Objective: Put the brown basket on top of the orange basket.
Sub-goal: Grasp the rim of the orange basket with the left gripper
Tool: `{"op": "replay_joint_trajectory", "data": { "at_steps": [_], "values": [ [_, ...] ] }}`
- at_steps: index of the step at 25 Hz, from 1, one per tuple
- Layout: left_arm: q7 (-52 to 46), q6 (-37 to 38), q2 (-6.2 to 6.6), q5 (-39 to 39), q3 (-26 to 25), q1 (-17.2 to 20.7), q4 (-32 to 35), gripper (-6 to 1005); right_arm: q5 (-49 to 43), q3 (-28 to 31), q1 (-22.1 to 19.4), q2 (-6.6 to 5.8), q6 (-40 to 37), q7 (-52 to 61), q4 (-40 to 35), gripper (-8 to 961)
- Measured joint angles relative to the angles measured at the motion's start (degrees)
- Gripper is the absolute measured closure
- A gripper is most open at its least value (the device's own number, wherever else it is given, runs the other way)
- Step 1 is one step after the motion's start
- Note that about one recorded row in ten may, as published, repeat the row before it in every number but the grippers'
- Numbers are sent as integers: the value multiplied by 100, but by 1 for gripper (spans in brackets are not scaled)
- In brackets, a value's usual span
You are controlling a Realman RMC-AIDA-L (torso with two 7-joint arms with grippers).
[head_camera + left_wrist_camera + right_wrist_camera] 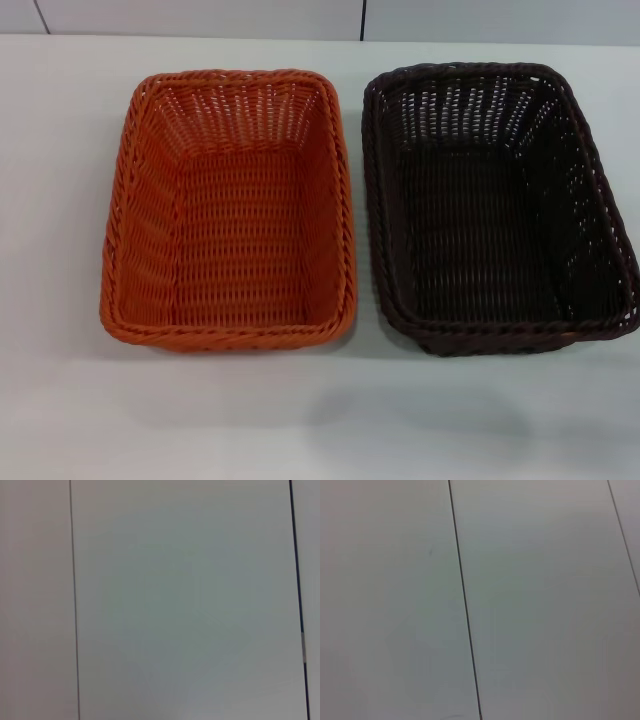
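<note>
Surface (300, 420): plain white, meeting pale seamed wall panels (200, 15) at the far edge. Orange basket (232, 205) at left and brown basket (497, 200) just beside it at right, both upright, nothing inside. Grippers: neither visible; whether the fingers are open or closed cannot be told.

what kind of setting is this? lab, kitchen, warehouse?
Most likely a lab or office test bench, not a kitchen. A plain white table holds only two empty woven baskets, the orange basket and the brown basket, side by side. Pale seamed panels run behind.
</note>
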Motion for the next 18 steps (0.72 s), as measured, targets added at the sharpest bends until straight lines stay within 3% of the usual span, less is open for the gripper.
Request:
{"op": "replay_joint_trajectory", "data": {
  "at_steps": [7,12,14,15,16,17,18],
  "values": [
    [-5,-28,6,0,111,-9,4,150,0,0,24,-3,-34,0,0,133],
    [-18,-164,82,-1,651,-14,290,152,-5,0,47,-8,-49,0,-5,133],
    [241,-622,114,11,738,76,1014,155,-18,0,74,-12,-73,0,-10,133],
    [241,-622,114,11,738,76,1014,158,-24,1,90,-12,-102,0,-14,133],
    [571,-1443,171,132,714,276,1997,161,-33,0,112,-12,-163,0,-22,133],
    [571,-1443,171,132,714,276,1997,164,-33,0,112,-12,-163,0,-22,133],
    [702,-2166,234,296,673,392,2760,167,-35,0,121,-12,-198,0,-23,133]
  ]
}}
